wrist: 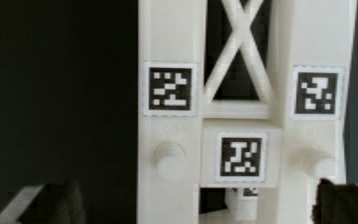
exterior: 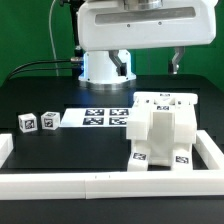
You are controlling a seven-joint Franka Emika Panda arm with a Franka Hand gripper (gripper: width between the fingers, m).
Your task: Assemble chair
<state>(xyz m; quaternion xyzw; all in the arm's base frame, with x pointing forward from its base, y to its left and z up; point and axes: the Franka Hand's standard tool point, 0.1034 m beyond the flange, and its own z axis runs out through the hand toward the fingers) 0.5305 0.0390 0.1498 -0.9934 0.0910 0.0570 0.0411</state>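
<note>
A green backdrop (exterior: 30,30) stands behind the black table (exterior: 40,95), edged by a white border rail (exterior: 60,183).

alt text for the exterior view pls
A partly built white chair stands on a black table at the exterior view's right, inside a white border rail. Two small tagged blocks sit at the left, the marker board lies between, and the robot arm rises behind.

The chair (wrist: 158,40) filled the wrist view: white uprights joined by crossed braces (wrist: 242,35), against the black counter (wrist: 51,90). Two tags (wrist: 171,90) sat on separate uprights, and a third tag (wrist: 242,157) sat between two round studs (wrist: 163,152). The end effector (wrist: 194,205) stood spread wide, its dark fingers (wrist: 43,205) gripping nothing.
</note>
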